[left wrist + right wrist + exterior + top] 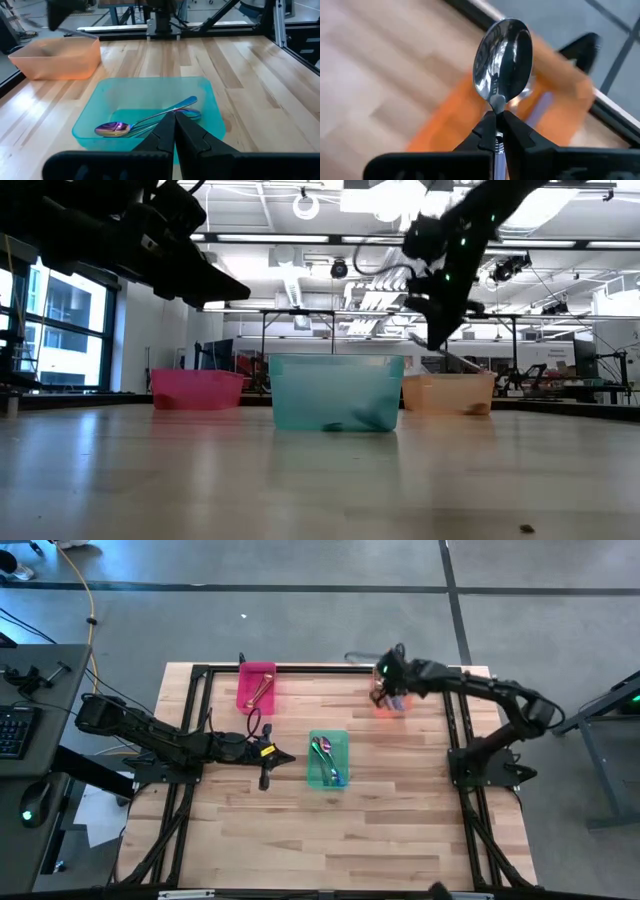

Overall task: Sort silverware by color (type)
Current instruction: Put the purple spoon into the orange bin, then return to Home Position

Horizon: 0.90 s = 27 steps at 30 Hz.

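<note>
My right gripper (385,680) hangs over the orange bin (388,703) near the table's far edge, shut on a silver spoon (502,55). In the low view that gripper (437,330) is just above the bin's rim (448,380). A purple-handled spoon (540,110) lies inside the orange bin. My left gripper (175,125) is shut and holds nothing; it stands just left of the green bin (327,760), apart from it. That bin holds iridescent spoons (145,122). Gold spoons (260,690) lie in the pink bin (256,672). My right gripper pinches the silver spoon at its neck (496,102), just behind the bowl, between the two fingertips. The bowl (504,47) sticks out past the fingertips. The fingers lie across the spoon, which is lifted clear above the orange bin.
The three bins sit in the table's far half: pink far left, green at the middle, orange far right. A black frame (300,668) runs along the far edge and both sides. The near half of the table (330,840) is bare wood.
</note>
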Available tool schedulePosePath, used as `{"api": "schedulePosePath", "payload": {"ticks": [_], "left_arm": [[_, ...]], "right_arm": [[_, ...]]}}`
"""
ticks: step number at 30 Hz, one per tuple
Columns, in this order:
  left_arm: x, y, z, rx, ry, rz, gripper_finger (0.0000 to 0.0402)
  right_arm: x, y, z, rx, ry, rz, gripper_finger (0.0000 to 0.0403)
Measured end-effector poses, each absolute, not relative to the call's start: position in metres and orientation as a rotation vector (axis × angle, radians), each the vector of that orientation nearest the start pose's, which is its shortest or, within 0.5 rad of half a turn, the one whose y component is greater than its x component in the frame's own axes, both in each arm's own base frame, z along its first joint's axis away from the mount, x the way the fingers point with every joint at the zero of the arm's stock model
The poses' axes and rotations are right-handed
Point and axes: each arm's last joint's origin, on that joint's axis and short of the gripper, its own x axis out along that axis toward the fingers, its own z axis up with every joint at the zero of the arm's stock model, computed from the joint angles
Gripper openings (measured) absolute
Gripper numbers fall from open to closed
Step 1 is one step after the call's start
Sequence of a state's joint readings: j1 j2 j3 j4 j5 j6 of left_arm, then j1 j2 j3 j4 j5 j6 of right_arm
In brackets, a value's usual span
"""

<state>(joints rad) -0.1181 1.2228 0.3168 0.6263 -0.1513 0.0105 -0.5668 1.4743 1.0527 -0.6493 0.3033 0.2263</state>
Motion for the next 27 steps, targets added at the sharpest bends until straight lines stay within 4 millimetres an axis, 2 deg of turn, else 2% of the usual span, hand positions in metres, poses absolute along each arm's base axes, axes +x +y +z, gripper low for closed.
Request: {"api": "schedulePosePath", "payload": {"ticks": [3,6,12,16,21,24,27], "left_arm": [[0.22,-0.022,0.169,0.04,0.277,0.033,0.0],[0.22,-0.022,0.169,0.04,0.277,0.035,0.0],[0.22,-0.021,0.169,0.04,0.275,0.052,0.0],[0.22,-0.021,0.17,0.032,0.27,0.053,0.0],[0.221,-0.021,0.172,0.042,0.249,0.045,0.0],[0.221,-0.016,0.172,0.031,0.252,0.038,0.0],[0.222,-0.011,0.172,0.02,0.253,0.015,0.0]], "right_arm": [[0.228,-0.194,0.228,0.382,0.994,-0.932,0.0],[0.223,-0.212,0.213,0.391,1.04,-0.941,0.0],[0.228,-0.224,0.182,0.408,1.13,-0.876,0.0],[0.232,-0.228,0.172,0.417,1.138,-0.878,0.0008],[0.231,-0.227,0.178,0.397,1.12,-0.873,0.0047],[0.229,-0.224,0.193,0.363,1.081,-0.867,0.0071],[0.226,-0.218,0.212,0.319,1.019,-0.86,0.0077]]}}
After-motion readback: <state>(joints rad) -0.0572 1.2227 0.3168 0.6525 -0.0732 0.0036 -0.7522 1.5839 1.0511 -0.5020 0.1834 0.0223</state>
